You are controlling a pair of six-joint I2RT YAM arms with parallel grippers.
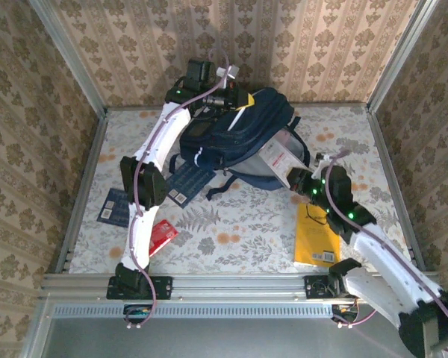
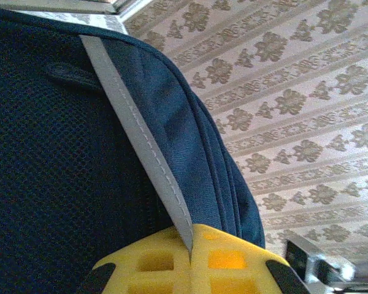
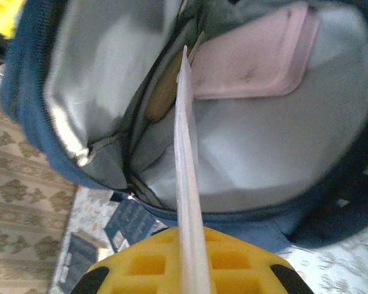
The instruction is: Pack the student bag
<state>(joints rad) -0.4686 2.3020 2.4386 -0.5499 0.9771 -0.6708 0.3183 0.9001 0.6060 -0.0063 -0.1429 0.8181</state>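
left gripper (image 2: 190, 256) pinches stripe (image 2: 135, 135) of student bag (image 1: 243, 123), holding mouth open | right gripper (image 3: 193, 260) nips thin booklet (image 3: 187, 159), probably, to slide inside

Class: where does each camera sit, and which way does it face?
Top external: above, behind the bases, looking down on the student bag; both arms show.
Left wrist: beside the bag's outside, along its grey stripe; left gripper shows.
Right wrist: faces the bag's open mouth; right gripper clamps a thin booklet.
Shared: the bag.
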